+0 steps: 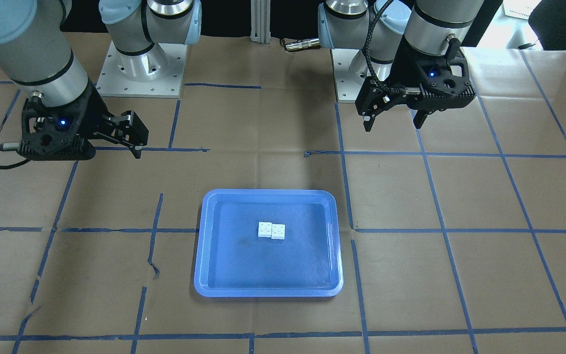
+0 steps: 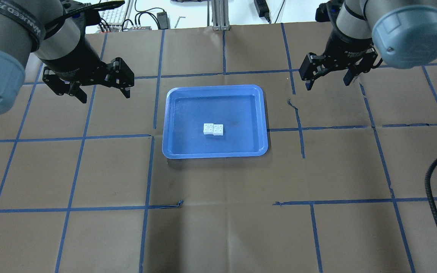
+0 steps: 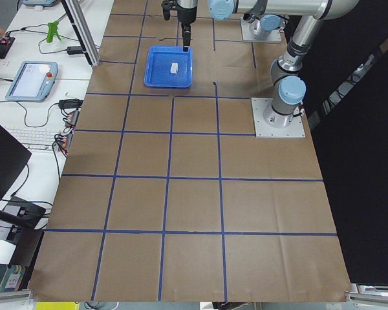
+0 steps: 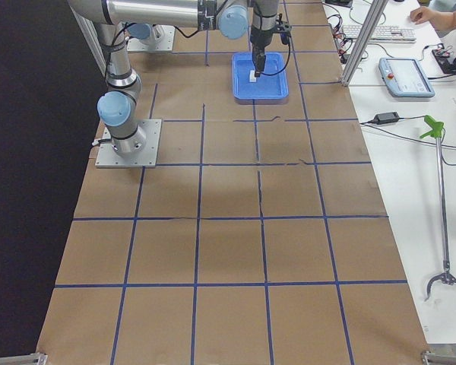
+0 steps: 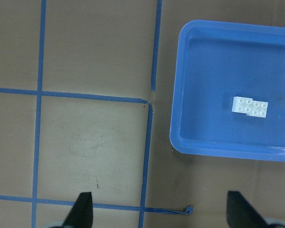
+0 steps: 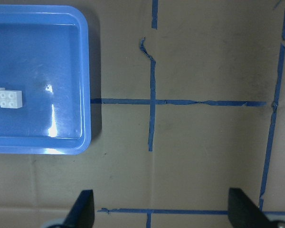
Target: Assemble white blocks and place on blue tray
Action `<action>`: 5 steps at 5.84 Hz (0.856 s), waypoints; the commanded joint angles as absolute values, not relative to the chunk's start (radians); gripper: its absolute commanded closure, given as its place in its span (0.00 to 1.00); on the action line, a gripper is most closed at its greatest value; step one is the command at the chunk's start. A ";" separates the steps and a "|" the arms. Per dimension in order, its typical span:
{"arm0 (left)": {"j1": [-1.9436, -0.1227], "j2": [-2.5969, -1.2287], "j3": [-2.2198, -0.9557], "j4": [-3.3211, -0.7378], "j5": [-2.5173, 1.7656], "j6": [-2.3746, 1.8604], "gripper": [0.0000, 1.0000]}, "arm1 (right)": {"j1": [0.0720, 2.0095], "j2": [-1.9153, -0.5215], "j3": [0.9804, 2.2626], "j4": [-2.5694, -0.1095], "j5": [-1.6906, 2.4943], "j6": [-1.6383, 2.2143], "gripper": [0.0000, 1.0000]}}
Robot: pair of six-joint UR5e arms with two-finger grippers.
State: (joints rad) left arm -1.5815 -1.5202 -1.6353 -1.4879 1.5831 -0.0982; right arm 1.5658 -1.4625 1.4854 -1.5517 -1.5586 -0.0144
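White blocks [image 2: 213, 129] lie side by side and touching near the middle of the blue tray [image 2: 214, 154] on the bench [image 2: 218, 212], two small square bricks, one set slightly off line from the other. The left wrist view shows all eight round studs on top, whereas the right wrist view cuts the pair off at its edge and the side views give only a white speck. The left arm's fingers [image 2: 126, 90] and the right arm's fingers [image 2: 308, 84] stand wide apart, empty, well clear of the tray on either side.
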 commanded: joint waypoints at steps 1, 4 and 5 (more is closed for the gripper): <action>-1.582 -1.520 -1.635 -1.486 1.583 -0.098 0.01 | 1.604 -1.456 1.414 -1.480 -1.562 0.052 0.00; -1.582 -1.520 -1.635 -1.488 1.583 -0.098 0.01 | 1.598 -1.451 1.422 -1.488 -1.565 0.037 0.00; -1.582 -1.520 -1.635 -1.488 1.583 -0.098 0.01 | 1.598 -1.451 1.422 -1.488 -1.565 0.038 0.00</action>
